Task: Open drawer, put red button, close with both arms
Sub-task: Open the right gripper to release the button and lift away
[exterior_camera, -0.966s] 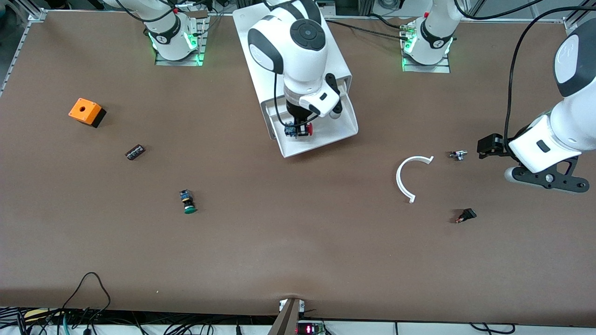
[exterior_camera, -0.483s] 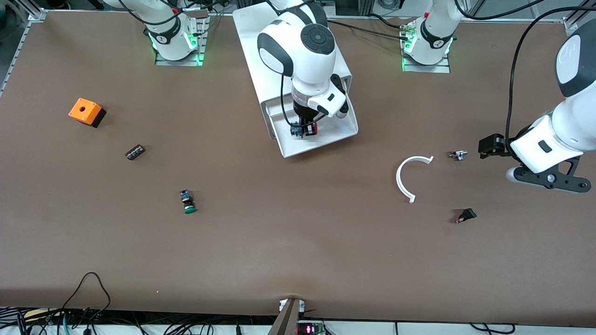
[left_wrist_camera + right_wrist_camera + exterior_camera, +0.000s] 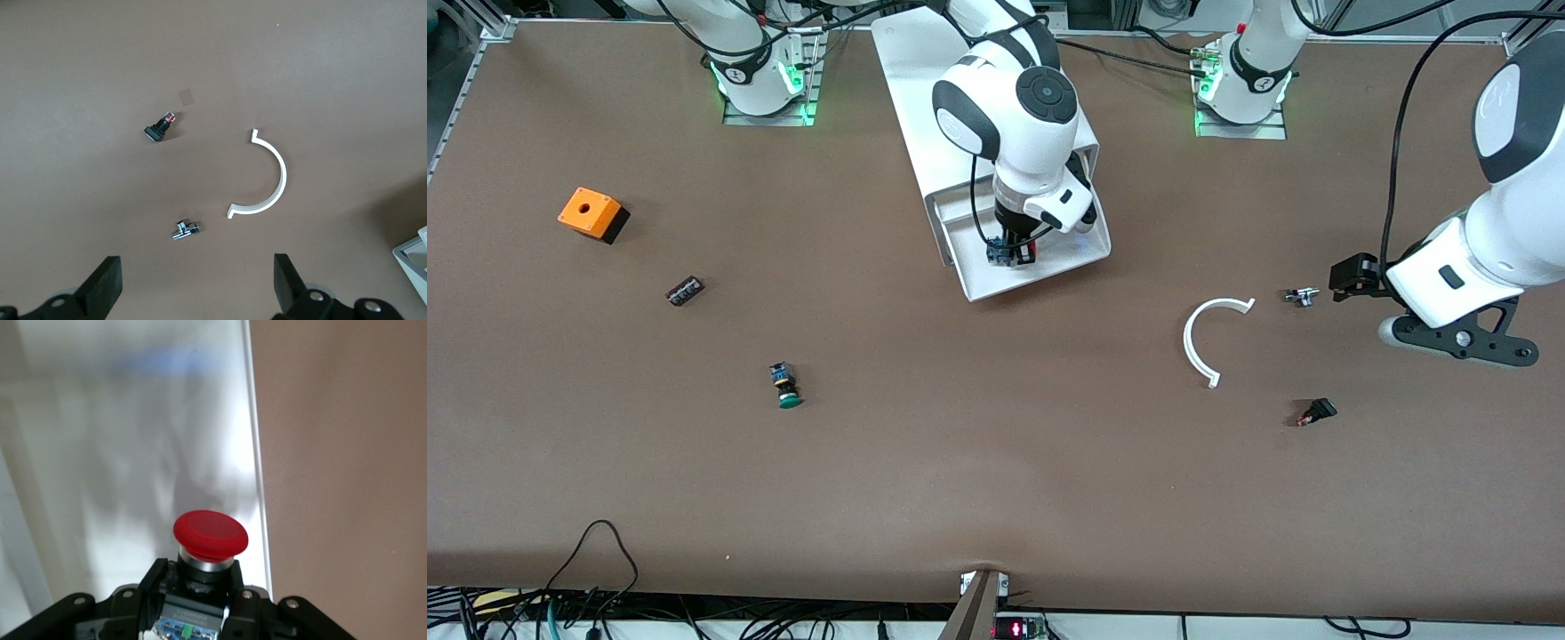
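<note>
The white cabinet [image 3: 925, 80] stands at the robots' side of the table with one tray drawer [image 3: 1085, 253] pulled out toward the front camera. My right gripper [image 3: 1011, 252] is low over the open drawer, shut on the red button [image 3: 1026, 252]. In the right wrist view the red cap [image 3: 210, 533] sticks out past my fingers [image 3: 152, 581], over the white drawer floor [image 3: 120, 453] near its rim. My left gripper [image 3: 1352, 277] is open and empty over the table at the left arm's end, near a small metal part [image 3: 1302, 296].
A white C-shaped piece [image 3: 1202, 342] and a small black switch [image 3: 1316, 412] lie toward the left arm's end. A green-capped button [image 3: 785, 388], a small dark block [image 3: 685, 291] and an orange box [image 3: 591, 213] lie toward the right arm's end.
My right gripper has moved with the red button toward the left arm's end and lower over the open drawer. My left gripper has shifted slightly toward the metal part.
</note>
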Available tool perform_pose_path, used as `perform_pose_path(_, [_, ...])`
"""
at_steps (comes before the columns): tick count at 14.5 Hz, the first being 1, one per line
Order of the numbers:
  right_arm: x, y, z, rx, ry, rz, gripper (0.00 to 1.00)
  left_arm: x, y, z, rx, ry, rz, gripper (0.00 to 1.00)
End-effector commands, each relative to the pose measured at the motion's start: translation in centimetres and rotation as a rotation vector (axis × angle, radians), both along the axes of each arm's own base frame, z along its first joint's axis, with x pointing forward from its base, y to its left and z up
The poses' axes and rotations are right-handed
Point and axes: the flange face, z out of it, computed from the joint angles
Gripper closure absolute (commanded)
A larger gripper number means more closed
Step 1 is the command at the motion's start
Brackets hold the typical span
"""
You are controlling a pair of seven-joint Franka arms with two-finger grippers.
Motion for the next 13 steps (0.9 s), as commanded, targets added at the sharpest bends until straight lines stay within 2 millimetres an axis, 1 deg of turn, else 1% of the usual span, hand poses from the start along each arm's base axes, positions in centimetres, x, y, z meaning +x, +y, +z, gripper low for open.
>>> perform_pose_path(1, [-0.4,1.1,-0.2,0.004,-0.003,0.028,0.66,-0.2,0.2,0.6,0.014,0.000,-0.006,0.00])
perform_pose_path(2, [-0.3,1.2,-0.3,0.010,-0.008,0.028,0.66,-0.2,0.5,0.6,0.014,0.000,-0.001,0.00])
perform_pose_path(7, [0.0,1.1,-0.7,0.007,-0.009,0.026,0.66,-0.1,0.7,0.5,0.016,0.001,0.005,0.00])
perform_pose_path(10, [-0.1,1.1,-1.1,0.001,-0.007,0.025,0.66,-0.2,0.0,0.6,0.016,0.000,-0.005,0.00])
perform_pose_path(13, [-0.1,1.1,-1.3,0.000,-0.006,0.021,0.66,-0.2,0.1,0.7,0.019,-0.001,-0.005,0.00])
